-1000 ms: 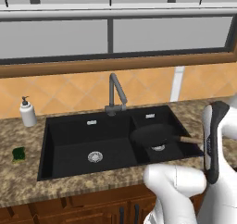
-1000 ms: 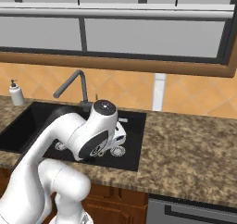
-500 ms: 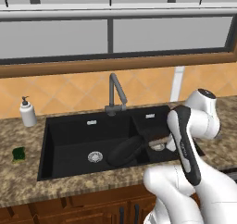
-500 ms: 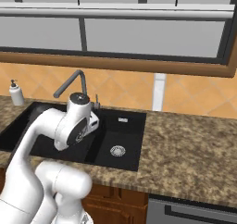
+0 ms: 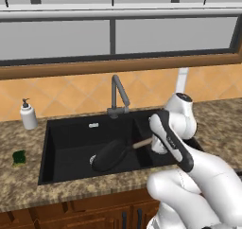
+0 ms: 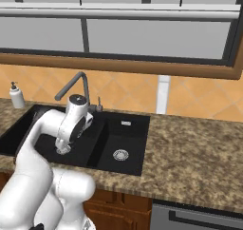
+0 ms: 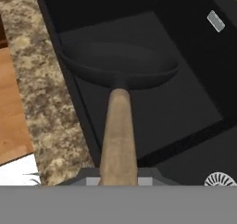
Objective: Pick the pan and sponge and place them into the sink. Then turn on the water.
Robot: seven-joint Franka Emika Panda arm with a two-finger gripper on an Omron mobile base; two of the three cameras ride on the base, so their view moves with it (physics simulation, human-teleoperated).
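Observation:
The black pan (image 5: 109, 155) sits low in the wider left basin of the black sink (image 5: 66, 131), tilted, with its tan handle (image 5: 142, 143) pointing right. My gripper (image 5: 152, 142) is shut on the end of that handle. In the hand view the handle (image 7: 118, 135) runs up from my gripper (image 7: 119, 177) to the pan (image 7: 120, 63) over the basin floor. The green sponge (image 5: 19, 157) lies on the counter left of the sink. No water runs from the grey gooseneck faucet (image 5: 118, 93).
A white soap dispenser (image 5: 28, 115) stands on the counter at the back left. The right basin (image 6: 124, 146) holds just its silver drain (image 6: 120, 154). Granite counter (image 6: 190, 158) stretches to the right. My arm (image 6: 66, 124) hangs over the sink's divider.
My arm has swung left with the pan, carrying it from over the right basin into the left basin and lower. The sponge has stayed put.

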